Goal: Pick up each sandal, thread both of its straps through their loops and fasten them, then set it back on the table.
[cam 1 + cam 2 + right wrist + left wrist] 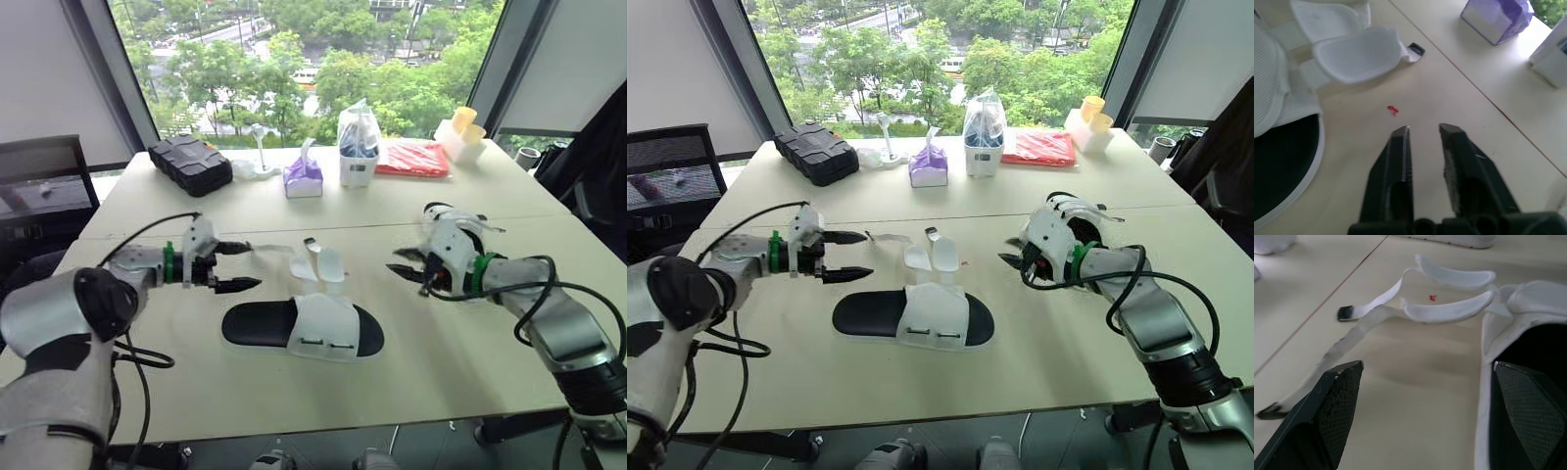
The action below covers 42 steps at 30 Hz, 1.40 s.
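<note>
Red mark near loose sandal straps

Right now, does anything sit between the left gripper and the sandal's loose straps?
Nothing visible does. The open left gripper faces the straps across bare table; the purple tissue box stands well behind them.

Black sandal flat on table, white straps unfastened, splayed away from robot.

A pale worktop stands before a wide, dark-framed window, with daylight and green trees beyond. A black chair sits at the left by a grey wall.
</note>
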Motion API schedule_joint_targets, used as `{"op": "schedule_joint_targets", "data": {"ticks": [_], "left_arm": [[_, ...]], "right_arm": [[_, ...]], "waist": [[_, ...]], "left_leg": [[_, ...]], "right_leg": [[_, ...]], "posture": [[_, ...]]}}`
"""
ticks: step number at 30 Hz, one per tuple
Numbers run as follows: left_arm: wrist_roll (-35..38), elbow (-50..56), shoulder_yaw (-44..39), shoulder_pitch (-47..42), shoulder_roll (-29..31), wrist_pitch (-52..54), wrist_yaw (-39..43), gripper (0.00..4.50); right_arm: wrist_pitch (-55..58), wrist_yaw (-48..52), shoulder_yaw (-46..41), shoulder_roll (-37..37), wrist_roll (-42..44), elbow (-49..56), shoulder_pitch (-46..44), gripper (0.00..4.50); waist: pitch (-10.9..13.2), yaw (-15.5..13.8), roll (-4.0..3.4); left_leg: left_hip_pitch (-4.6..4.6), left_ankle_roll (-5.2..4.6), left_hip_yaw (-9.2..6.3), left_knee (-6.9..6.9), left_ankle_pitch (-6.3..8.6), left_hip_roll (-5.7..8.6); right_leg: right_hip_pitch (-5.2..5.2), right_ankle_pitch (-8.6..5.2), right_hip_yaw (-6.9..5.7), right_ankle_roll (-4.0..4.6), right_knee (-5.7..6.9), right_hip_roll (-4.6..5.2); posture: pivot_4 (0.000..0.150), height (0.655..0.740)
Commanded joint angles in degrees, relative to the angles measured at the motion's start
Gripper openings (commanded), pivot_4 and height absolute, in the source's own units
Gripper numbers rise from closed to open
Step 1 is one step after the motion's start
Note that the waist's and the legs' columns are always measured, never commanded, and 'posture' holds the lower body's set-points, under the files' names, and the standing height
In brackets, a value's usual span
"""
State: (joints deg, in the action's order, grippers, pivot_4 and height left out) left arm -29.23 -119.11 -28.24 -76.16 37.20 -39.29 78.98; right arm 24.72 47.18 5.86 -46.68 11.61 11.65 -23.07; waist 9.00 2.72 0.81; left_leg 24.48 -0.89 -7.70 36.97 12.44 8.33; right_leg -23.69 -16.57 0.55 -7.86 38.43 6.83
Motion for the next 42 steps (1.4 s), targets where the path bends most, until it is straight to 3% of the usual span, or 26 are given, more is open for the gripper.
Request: {"op": "schedule_joint_targets", "data": {"ticks": [1, 9, 15, 18, 22, 26, 31, 37, 40, 42], "left_arm": [[4.59, -0.89, -2.76, -1.32, 0.03, 7.97, 2.07, 4.5], [10.77, -0.89, -3.31, -3.81, -0.15, 25.69, 3.0, 4.5], [18.62, -0.89, -5.3, -6.27, -1.48, 31.75, -5.28, 4.5], [25.51, 0.11, -6.53, -5.96, -3.24, 23.8, -21.39, 4.5], [29.9, 26.08, -4.06, 3.75, -11.38, 12.76, -43.8, 4.5], [29.24, 47.61, 0.82, 10.26, -17.43, 14.04, -57.6, 4.5], [29.55, 51.84, 4.58, 8.53, -19.82, 19.85, -67.41, 4.5], [35.02, 48.74, 3.3, 4.07, -21.04, 26.51, -68.02, 4.5], [38.76, 48.25, 2.26, 3.16, -21.58, 30.33, -63.95, 4.5], [41.33, 49.13, 2.63, 3.35, -22.61, 35.41, -55.7, 4.5]], "right_arm": [[-1.91, 3.12, -1.57, -2.09, 0.48, 3.76, 2.09, 0.03], [-2.02, 5.82, -1.78, -1.78, 1.48, 7.03, 5.49, 0.03], [-2.44, 6.76, -0.89, -1.29, 1.5, 9.14, 7.68, 0.03], [-2.32, 6.8, -0.46, -0.85, 1.28, 9.81, 7.85, 0.03], [-2.04, 6.67, 0.09, -0.25, 0.88, 10.43, 8.07, 0.03], [-1.82, 6.57, 0.28, 0.04, 0.59, 10.73, 8.25, 0.03], [-1.28, 6.95, 0.15, 0.15, 1.05, 11.53, 8.88, 0.03], [-1.08, 6.81, 0.73, 0.7, 0.53, 11.01, 8.44, 0.03], [-0.58, 6.85, 0.93, 0.97, 0.7, 11.14, 8.66, 0.03], [-0.98, 6.81, 1.68, 0.82, -0.11, 11.22, 9.35, 0.03]], "waist": [[0.0, -0.06, 0.0], [0.0, -0.28, 0.0], [0.0, -0.37, 0.01], [0.01, -0.48, 0.02], [0.01, -0.73, 0.03], [0.02, -0.82, 0.05], [0.02, -2.31, 0.06], [0.01, -2.91, 0.06], [0.02, -2.94, 0.06], [0.02, -2.92, 0.06]], "left_leg": [[0.0, -0.04, 0.0, 0.0, 0.02, 0.0], [0.0, -0.09, -0.01, 0.1, 0.07, 0.0], [0.0, -0.08, -0.02, 0.12, 0.07, 0.0], [0.0, -0.07, -0.03, 0.13, 0.07, 0.0], [-0.05, -0.01, -0.02, 0.11, 0.1, -0.02], [0.03, 0.31, 0.03, 0.13, -0.02, -0.04], [0.0, 0.25, 0.04, 0.16, 0.02, -0.02], [-0.02, 0.18, 0.04, 0.21, 0.06, 0.02], [-0.03, 0.25, 0.03, 0.2, 0.02, 0.01], [-0.03, 0.27, 0.03, 0.2, 0.01, 0.01]], "right_leg": [[-0.01, 0.0, 0.0, 0.0, 0.01, 0.0], [0.03, 0.0, 0.01, 0.0, 0.05, 0.0], [0.02, 0.0, 0.03, 0.0, 0.05, 0.01], [0.03, 0.0, 0.04, 0.0, 0.04, 0.02], [0.04, 0.01, 0.19, 0.01, 0.03, 0.06], [-0.05, 0.02, 0.42, 0.02, 0.01, 0.02], [-0.01, 0.02, 0.41, 0.02, -0.01, 0.01], [0.1, 0.08, 0.34, -0.09, -0.14, 0.01], [0.09, 0.08, 0.33, -0.09, -0.14, 0.01], [0.09, 0.08, 0.33, -0.1, -0.15, 0.01]], "posture": [[0.15, 0.74], [0.15, 0.74], [0.15, 0.74], [0.15, 0.74], [0.15, 0.74], [0.15, 0.74], [0.15, 0.74], [0.15, 0.74], [0.15, 0.74], [0.15, 0.74]]}}
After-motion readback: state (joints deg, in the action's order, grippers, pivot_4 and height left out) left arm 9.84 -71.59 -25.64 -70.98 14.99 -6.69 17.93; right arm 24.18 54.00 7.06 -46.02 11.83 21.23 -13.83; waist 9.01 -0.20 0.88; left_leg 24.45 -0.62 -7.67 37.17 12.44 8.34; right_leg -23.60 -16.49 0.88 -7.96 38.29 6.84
